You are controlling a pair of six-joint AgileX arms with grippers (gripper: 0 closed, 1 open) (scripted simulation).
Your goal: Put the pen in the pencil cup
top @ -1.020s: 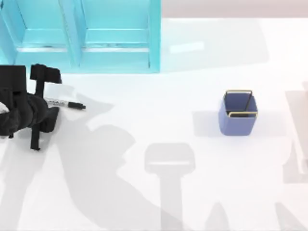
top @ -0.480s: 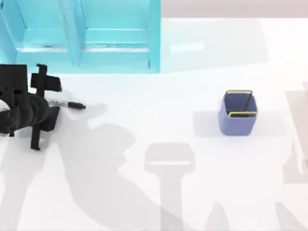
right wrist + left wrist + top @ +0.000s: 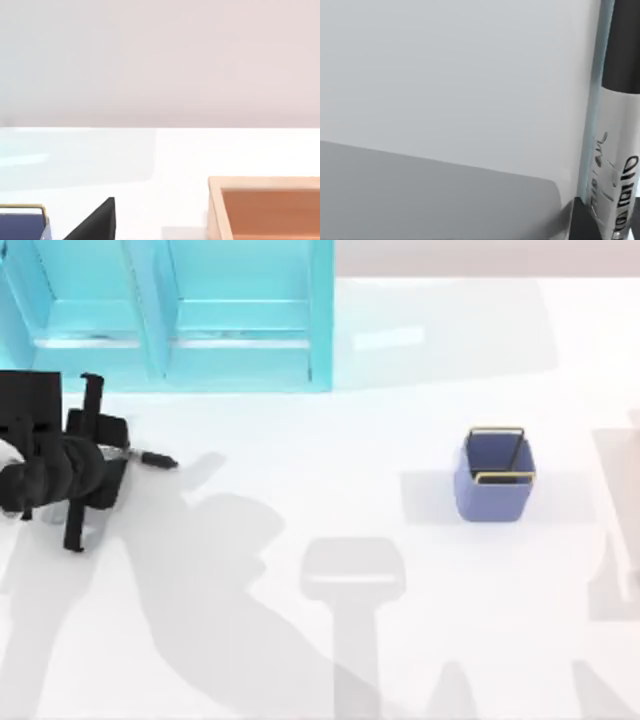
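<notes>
Left gripper (image 3: 88, 462) over the pen (image 3: 152, 458), far left of the cup (image 3: 494, 480); finger state unclear. Left wrist view adds the pen's label (image 3: 615, 190).

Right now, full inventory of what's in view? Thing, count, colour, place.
pen: 1, black with a silvery-white labelled band, lying on the table at the top view's left; its labelled band fills the edge of the left wrist view.
pencil cup: 1, blue-purple with a thin gold rim, upright on the table's right half, apart from everything else.
shelf unit: 1, turquoise, at the back left of the table.
wooden tray: 1, light brown, on the table in the right wrist view.
table: 1, white.
left claw: 1, black, low over the pen's left end, one finger each side of it.
</notes>
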